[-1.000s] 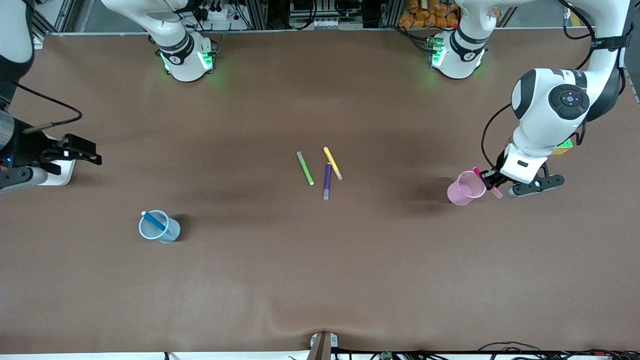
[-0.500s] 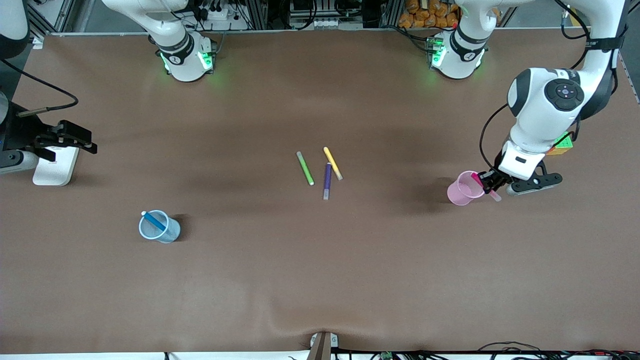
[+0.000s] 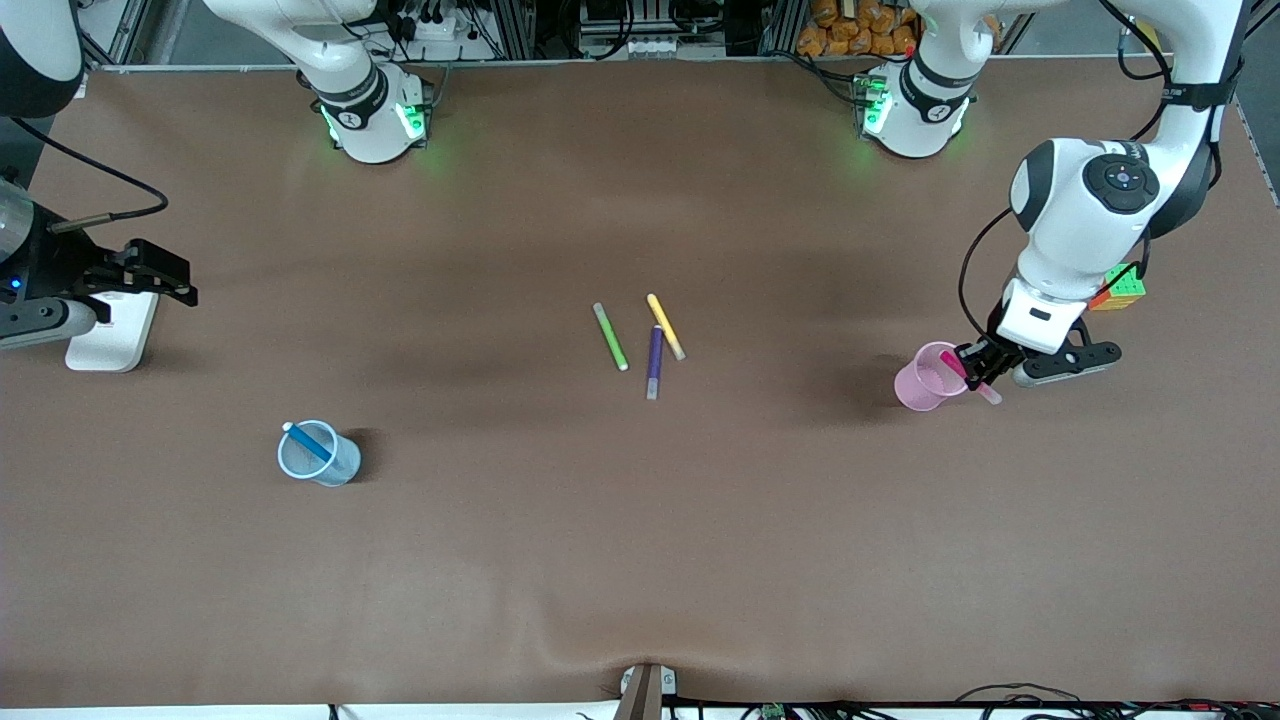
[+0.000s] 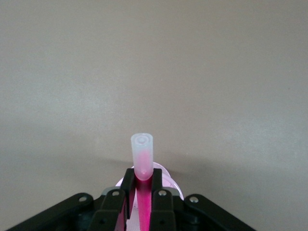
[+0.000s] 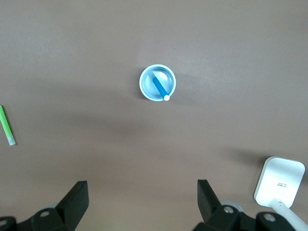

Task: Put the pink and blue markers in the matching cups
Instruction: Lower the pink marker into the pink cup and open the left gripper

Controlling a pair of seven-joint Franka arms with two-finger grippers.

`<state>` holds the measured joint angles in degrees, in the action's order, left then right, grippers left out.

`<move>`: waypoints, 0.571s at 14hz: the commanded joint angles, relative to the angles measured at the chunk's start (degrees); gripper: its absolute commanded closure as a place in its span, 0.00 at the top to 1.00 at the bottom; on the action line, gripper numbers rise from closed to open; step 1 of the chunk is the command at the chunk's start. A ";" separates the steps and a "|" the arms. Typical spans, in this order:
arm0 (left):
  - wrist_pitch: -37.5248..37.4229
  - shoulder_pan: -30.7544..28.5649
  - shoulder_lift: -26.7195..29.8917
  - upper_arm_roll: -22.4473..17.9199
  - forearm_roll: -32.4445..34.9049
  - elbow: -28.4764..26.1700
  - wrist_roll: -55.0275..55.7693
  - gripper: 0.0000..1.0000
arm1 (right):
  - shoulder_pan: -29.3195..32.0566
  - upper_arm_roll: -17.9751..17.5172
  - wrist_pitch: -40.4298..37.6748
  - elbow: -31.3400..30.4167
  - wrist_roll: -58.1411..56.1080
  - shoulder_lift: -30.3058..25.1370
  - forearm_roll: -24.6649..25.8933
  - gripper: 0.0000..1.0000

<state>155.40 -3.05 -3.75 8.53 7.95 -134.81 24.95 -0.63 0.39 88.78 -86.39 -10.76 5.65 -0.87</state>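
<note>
The left end effector [image 3: 975, 372] clenches the pink marker [image 3: 966, 375] tilted at the rim of the pink cup [image 3: 925, 378], seemingly lining it up to drop in. The blue marker [image 3: 309, 444] already leans inside the blue cup [image 3: 335, 467]. The right end effector [image 3: 160, 278] waits, released, over the counter's [image 3: 640, 550] right-arm end.

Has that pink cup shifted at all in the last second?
No. The pink cup keeps its spot relative to the purple pen.

Pink cup [image 4: 166, 174] mostly behind fingers [image 4: 127, 185]
</note>
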 commanded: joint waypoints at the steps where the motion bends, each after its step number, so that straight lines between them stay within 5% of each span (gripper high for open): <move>1: 2.28 -0.65 0.41 0.35 1.20 -1.94 -0.08 0.00 | 0.10 -0.39 0.16 -1.41 0.38 -1.34 1.22 1.00; 8: 3.85 -0.56 -2.66 0.35 1.20 -2.82 0.10 0.00 | -0.69 -0.13 0.43 -2.82 3.29 -3.45 1.22 1.00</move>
<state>156.95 -3.05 -5.30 8.54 7.95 -137.22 24.95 -0.86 0.39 88.78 -86.71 -8.90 4.85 -0.82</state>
